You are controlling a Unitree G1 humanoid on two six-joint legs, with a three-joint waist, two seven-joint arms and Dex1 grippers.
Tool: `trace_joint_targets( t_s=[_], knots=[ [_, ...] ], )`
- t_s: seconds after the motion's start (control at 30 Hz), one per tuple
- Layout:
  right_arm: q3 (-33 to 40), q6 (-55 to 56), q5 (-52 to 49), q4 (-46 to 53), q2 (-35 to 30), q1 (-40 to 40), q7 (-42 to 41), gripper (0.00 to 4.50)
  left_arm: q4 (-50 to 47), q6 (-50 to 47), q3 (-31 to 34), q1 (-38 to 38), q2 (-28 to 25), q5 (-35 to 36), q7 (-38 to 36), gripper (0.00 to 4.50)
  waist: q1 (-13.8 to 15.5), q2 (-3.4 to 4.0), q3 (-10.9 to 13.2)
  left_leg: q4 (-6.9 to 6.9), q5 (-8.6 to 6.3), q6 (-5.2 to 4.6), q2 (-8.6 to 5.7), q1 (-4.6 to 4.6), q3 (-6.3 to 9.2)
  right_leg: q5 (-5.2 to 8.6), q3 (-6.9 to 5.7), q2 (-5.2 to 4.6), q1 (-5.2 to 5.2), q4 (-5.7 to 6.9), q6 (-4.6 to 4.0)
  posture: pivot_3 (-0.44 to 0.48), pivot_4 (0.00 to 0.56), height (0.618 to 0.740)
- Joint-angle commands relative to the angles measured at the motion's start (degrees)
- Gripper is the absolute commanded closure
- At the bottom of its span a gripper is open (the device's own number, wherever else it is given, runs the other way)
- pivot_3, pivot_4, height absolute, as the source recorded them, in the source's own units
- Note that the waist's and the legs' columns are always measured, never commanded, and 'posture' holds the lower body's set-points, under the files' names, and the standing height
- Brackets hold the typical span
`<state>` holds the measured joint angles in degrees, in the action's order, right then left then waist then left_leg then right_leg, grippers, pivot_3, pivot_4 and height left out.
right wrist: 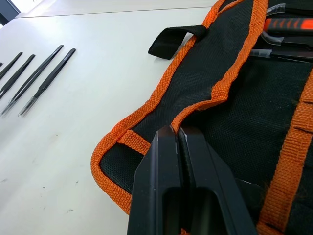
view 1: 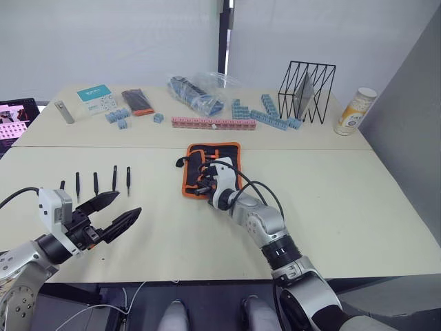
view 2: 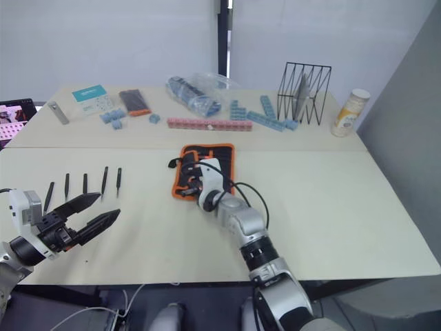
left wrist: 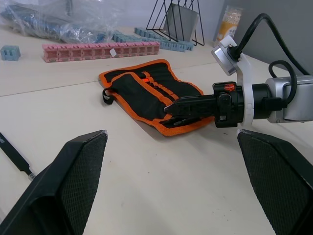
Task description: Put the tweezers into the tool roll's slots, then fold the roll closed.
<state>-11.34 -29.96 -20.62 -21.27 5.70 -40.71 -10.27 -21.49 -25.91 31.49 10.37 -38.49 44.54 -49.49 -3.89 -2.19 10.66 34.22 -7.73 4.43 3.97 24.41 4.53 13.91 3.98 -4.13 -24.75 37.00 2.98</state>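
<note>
The tool roll (view 1: 219, 155), black with orange binding, lies at mid-table with its left flap partly folded over the inner face. Its black strap (right wrist: 176, 39) sticks out on the left side. My right gripper (right wrist: 174, 130) rests on the roll's near end, shut on the orange-bound edge of that flap. The slots are mostly hidden under the flap and the gripper. Several black tweezers (view 2: 85, 183) lie in a row on the table well left of the roll. My left gripper (view 1: 129, 203) hovers open just in front of them, holding nothing.
Along the far side stand a grey metal bar (view 1: 64, 112), a teal box (view 1: 95, 98), a black-and-orange flat pack (view 1: 138, 101), a plastic bag (view 1: 196, 93), a pink block strip (view 1: 213, 123), blue blocks (view 1: 269, 114), a wire rack (view 1: 306, 89) and a bottle (view 1: 355, 110).
</note>
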Motion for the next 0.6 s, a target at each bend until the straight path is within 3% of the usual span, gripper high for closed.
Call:
trace_joint_targets(
  t_s=[0.03,0.3,0.6],
  knots=[
    [-1.0,1.7,1.5,1.5,2.3,-5.4,-4.2,4.47,0.0,1.6,-0.1,-0.4,0.1,-0.4,-0.4,0.00,-0.1,0.03,0.0,0.00,0.00,0.00,0.00,0.01,0.00,0.00,0.00,0.00,-0.03,0.00,0.00,0.000,0.150,0.706],
    [-7.4,0.4,8.2,10.4,-10.6,-4.2,-17.4,4.47,0.7,2.0,-3.0,-1.2,0.6,-1.6,-0.5,0.00,0.6,0.03,0.0,-0.02,0.00,-0.01,-0.01,0.32,0.01,-0.04,0.01,0.03,-0.29,0.06,-0.01,0.000,0.150,0.706],
    [-11.2,7.1,14.1,24.4,-31.6,3.3,-33.8,4.47,4.5,2.8,-11.5,-8.3,0.3,-5.4,-1.6,0.00,1.6,0.06,0.0,-0.02,-0.01,-0.01,-0.01,0.33,0.00,-0.04,0.02,0.06,-0.31,0.03,0.02,0.000,0.150,0.706]
  ],
)
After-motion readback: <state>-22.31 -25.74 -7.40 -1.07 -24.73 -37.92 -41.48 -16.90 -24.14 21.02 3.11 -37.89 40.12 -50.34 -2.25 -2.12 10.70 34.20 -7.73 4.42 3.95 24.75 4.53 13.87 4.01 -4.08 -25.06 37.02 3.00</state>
